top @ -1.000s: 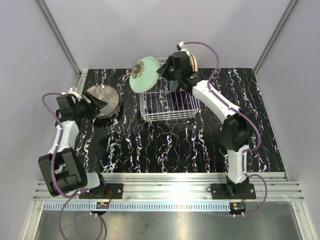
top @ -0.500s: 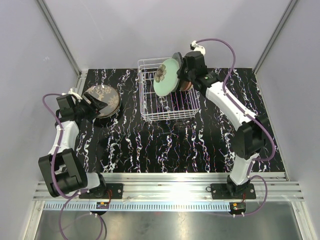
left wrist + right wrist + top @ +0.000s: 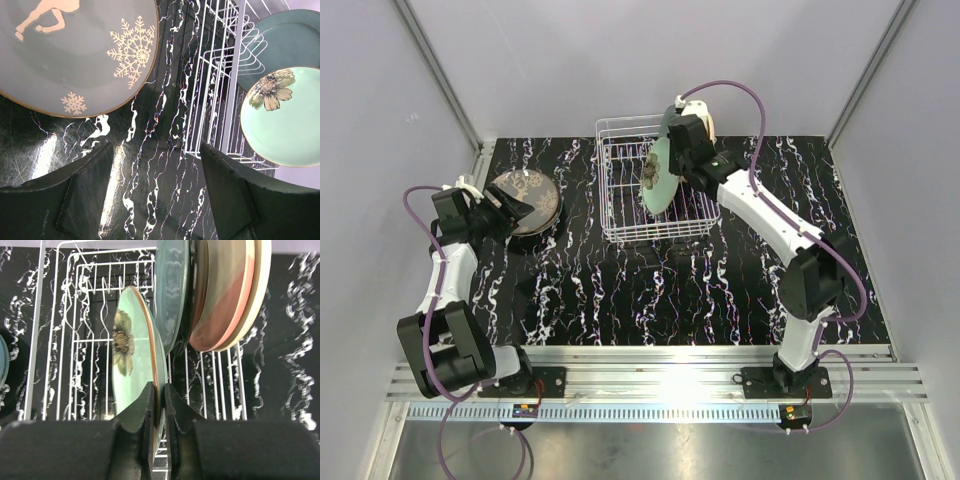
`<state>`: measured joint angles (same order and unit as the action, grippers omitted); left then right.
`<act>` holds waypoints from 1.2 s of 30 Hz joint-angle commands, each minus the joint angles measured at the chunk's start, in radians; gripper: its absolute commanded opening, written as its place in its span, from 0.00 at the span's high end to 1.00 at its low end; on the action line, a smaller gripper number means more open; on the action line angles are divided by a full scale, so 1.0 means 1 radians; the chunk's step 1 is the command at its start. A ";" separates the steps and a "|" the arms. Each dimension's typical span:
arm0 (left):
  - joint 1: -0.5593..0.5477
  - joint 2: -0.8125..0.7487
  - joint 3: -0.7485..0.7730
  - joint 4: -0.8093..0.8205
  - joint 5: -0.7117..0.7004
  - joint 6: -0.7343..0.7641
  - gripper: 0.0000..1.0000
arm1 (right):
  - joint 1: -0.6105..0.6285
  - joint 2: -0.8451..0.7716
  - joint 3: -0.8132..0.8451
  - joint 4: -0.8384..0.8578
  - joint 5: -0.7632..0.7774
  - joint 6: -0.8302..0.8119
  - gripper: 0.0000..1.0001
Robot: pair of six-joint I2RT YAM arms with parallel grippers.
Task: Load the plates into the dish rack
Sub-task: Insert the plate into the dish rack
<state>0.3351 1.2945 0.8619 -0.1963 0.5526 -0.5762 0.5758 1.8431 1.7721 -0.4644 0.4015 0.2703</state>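
"Top external view, entry one: the dish rack?"

"White wire basket with upright prongs inside, far centre of the black veined worktop."

"Entry two, contents?"

"One mint-green floral plate, on edge and slightly tilted, inside the rack about midway between its left and right ends. Just right of it a teal plate stands upright. Next right come the peach and beige plates, packed close (how many, cannot tell)."

"Is the mint one held?"

"Yes, by the right fingers, pinched nearly together on its rim, one pad on each face. Whether its lower edge rests on the wires, cannot tell."

"Entry three, left of the worktop?"

"One grey-brown plate, white deer and snowflakes, lying flat, well apart from the rack. Near it the left fingers are spread wide with nothing between them (not touching the plate in the left wrist view)."
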 commanded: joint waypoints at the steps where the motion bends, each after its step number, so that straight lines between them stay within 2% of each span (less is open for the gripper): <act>1: -0.005 -0.035 0.032 0.003 -0.010 0.012 0.27 | 0.036 -0.015 0.116 0.106 0.141 -0.091 1.00; 17: -0.018 -0.041 0.032 -0.002 -0.011 0.013 0.26 | 0.052 0.070 0.246 0.061 0.286 -0.236 1.00; 36: -0.025 -0.040 0.031 0.006 0.003 0.007 0.26 | 0.056 0.245 0.426 0.021 0.330 -0.384 1.00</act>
<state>0.3138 1.2816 0.8619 -0.2173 0.5491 -0.5758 0.6216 2.1075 2.1029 -0.5240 0.6727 -0.0799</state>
